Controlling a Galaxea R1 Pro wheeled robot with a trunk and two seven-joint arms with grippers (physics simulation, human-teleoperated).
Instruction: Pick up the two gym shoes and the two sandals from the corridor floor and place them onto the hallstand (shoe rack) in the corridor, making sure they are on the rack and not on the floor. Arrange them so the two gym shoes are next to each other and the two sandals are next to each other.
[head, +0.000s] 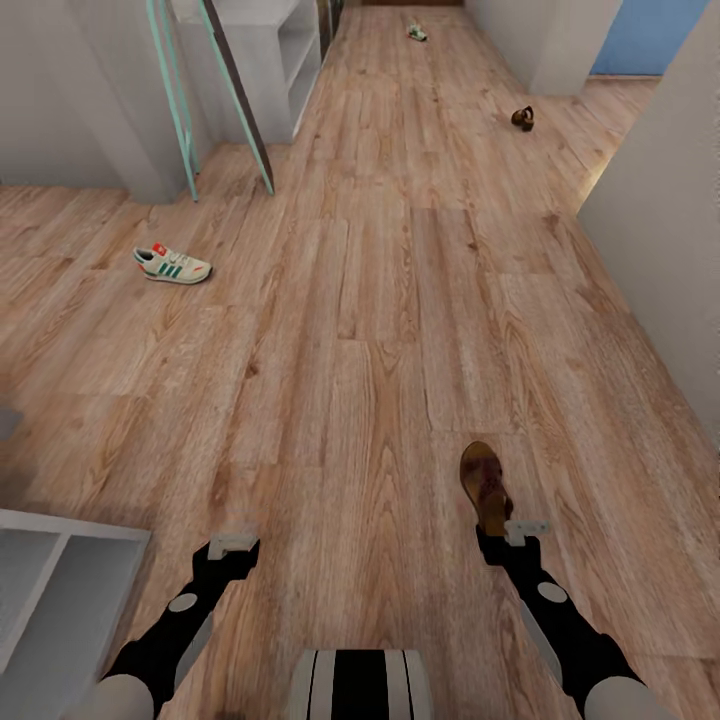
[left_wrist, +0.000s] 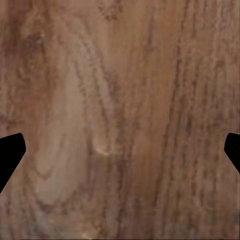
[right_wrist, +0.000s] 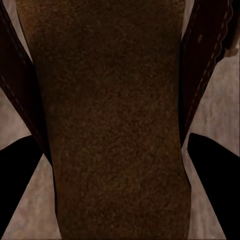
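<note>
The near dark brown-maroon open-toe sandal (head: 485, 487) with its tan footbed lies on the light brown wood-grain plank corridor floor (head: 380, 330), just ahead of the right gripper (head: 503, 535). In the right wrist view its suede-like footbed (right_wrist: 112, 120) runs between the two black fingertips (right_wrist: 17, 185), which stand apart on either side of the sole; they look close to its edges, but I cannot tell whether they touch. It is likely light, with a fairly stiff flat sole and soft, yielding straps (right_wrist: 202, 65), so a pinch across the sole's narrow width should hold better than one on the straps. The napped footbed should not slip much.

The second brown sandal (head: 522, 118) sits far up the corridor to the right. One white low-top gym shoe with green stripes (head: 172, 265) lies well to the left, and another (head: 416, 33) at the far end. The left gripper (head: 232, 548) hangs over bare planks, its jaws wide apart. A corner of the light grey shelved hallstand (head: 60, 560) shows beside the left arm.
</note>
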